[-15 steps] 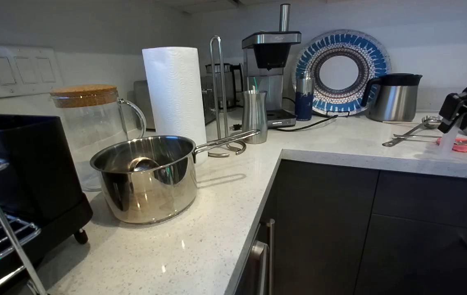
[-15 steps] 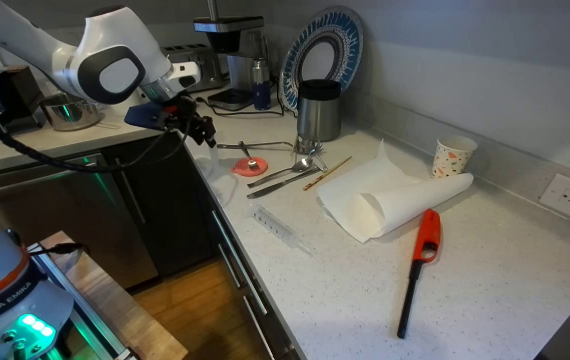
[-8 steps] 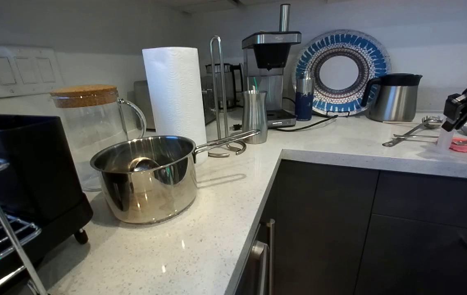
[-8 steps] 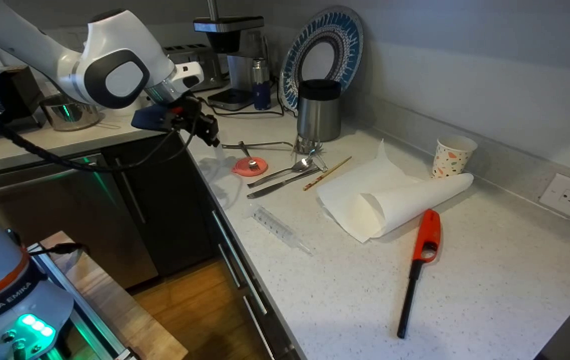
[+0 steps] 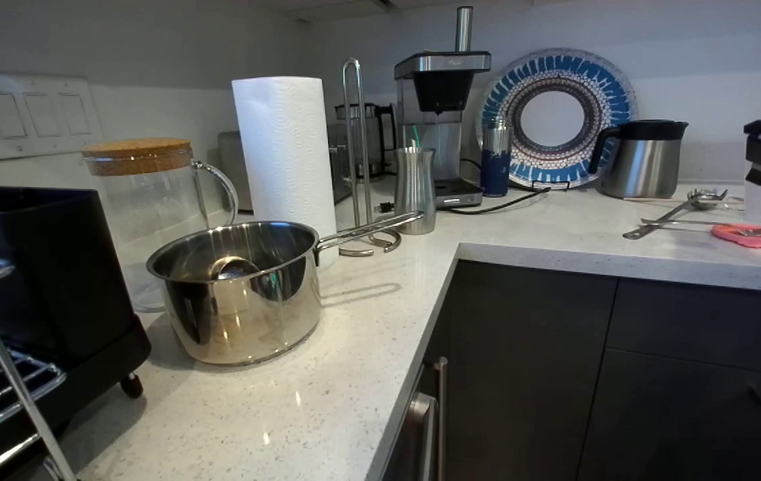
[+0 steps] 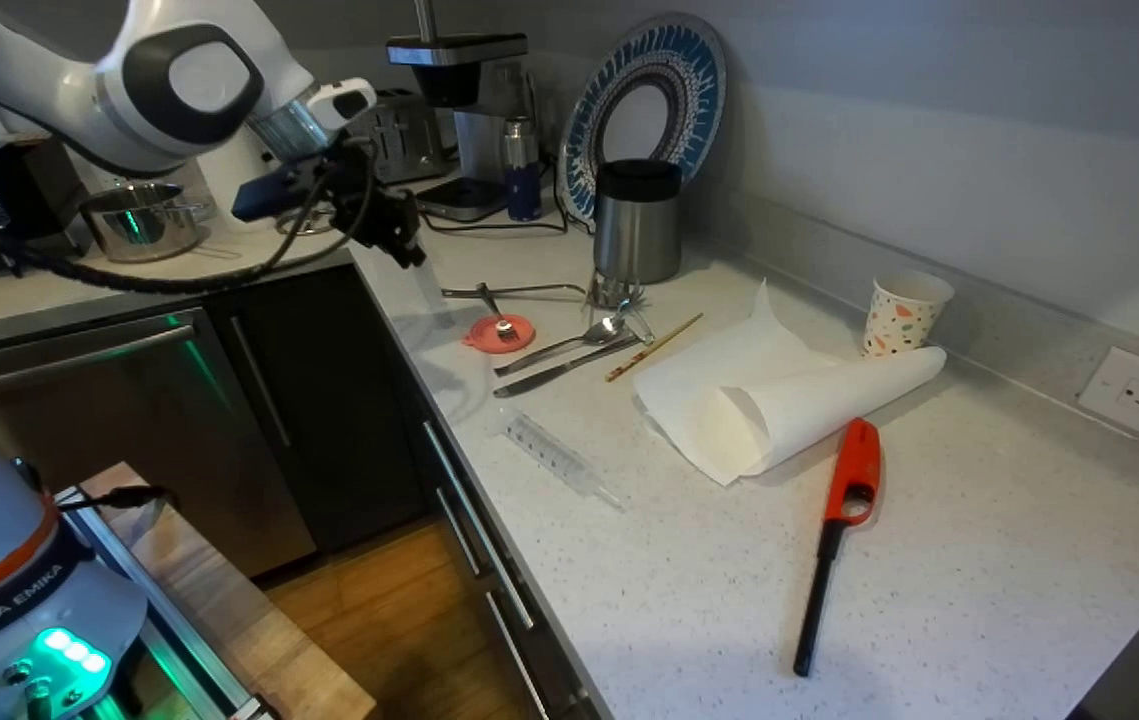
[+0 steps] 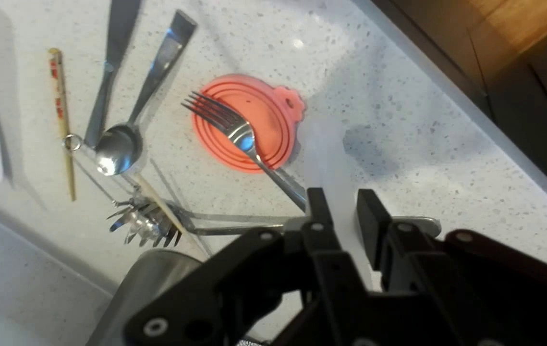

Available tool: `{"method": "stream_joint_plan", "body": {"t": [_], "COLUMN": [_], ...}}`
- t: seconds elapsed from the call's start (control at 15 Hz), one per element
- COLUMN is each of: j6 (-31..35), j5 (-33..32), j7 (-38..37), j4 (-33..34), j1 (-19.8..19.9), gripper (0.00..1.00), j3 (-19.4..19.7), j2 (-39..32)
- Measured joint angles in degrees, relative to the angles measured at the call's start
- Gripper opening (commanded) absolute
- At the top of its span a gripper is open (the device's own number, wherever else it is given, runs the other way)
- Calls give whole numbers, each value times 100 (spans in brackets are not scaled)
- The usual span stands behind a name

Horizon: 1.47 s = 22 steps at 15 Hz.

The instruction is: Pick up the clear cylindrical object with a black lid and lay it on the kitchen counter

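Note:
My gripper [image 7: 343, 197] is closed around a translucent whitish cylinder [image 7: 325, 154], which extends out past the fingertips in the wrist view. In both exterior views the gripper [image 5: 757, 177] [image 6: 411, 258] points down and the cylinder [image 5: 757, 202] [image 6: 427, 285] hangs from it, slightly tilted, above the counter. No black lid shows on the cylinder; its upper end is hidden by the fingers. The pale speckled kitchen counter [image 6: 689, 580] lies below, with the cylinder near its front edge, beside a coral silicone lid [image 7: 268, 120].
A fork [image 7: 242, 134], spoon [image 7: 118, 149], knife [image 6: 569, 365] and spaghetti server [image 7: 148, 223] lie nearby. A clear graduated syringe [image 6: 554, 450], crumpled white paper [image 6: 789, 400], red lighter [image 6: 854, 470] and paper cup [image 6: 904, 310] are farther along. A steel carafe [image 6: 637, 235] stands behind.
The gripper has risen with the cylinder still in it. It has shifted to the right in an exterior view, away from the counter's front edge there. The counter items have not moved.

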<state>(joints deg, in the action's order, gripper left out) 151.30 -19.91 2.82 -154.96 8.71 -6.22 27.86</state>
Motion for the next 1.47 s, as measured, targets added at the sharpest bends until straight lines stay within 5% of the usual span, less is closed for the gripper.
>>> {"method": "stream_joint_plan", "body": {"t": [0.2, 0.27, 0.8, 0.87, 1.0, 1.47], "j6": [-1126, -1432, -1511, -1511, -1510, -2030], "j5": [-358, -530, -557, -557, -583, -1534], "j7": [102, 107, 76, 76, 75, -166], "j4": [361, 501, 573, 573, 592, 1830], "j1": [-138, -183, -265, -266, -270, -264], "gripper": [5, 21, 21, 5, 5, 5], "j3": [-339, -446, -364, -364, -364, -1000], "j2": [492, 548, 524, 524, 510, -931]}}
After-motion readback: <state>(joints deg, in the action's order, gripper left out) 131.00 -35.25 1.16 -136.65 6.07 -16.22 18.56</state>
